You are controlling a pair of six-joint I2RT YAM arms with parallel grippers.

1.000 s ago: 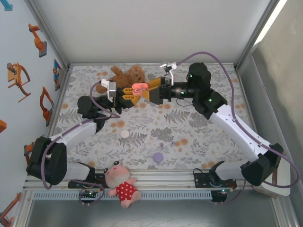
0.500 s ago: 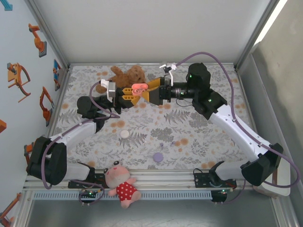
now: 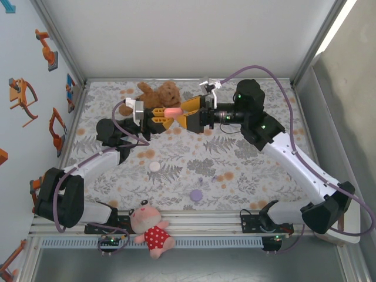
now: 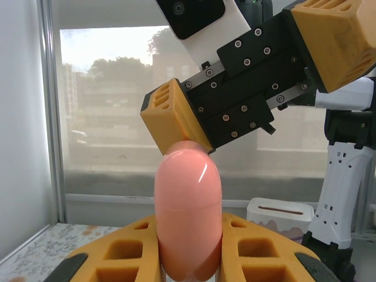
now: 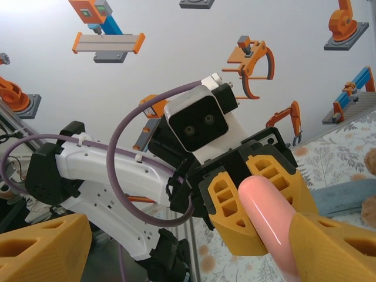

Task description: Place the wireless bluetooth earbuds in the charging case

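Left gripper [image 4: 188, 258] clamps the pink case [image 4: 188, 205] about level, offering its top to the right gripper [image 3: 180, 113]. That gripper's jaws stand wide apart, and one finger [image 4: 176, 120] touches the case's crown, probably to work the lid. The case hangs above the cloth [image 3: 247, 170], just in front of a teddy [image 3: 160, 93]. What looks like a tiny purple earbud [image 3: 200, 179] lies well apart from the case, toward the arm bases. The case's seam looks shut, so insertion appears finished.

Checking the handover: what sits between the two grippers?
The pink charging case, clamped in the left gripper, one finger of the right gripper at its top; left wrist view.
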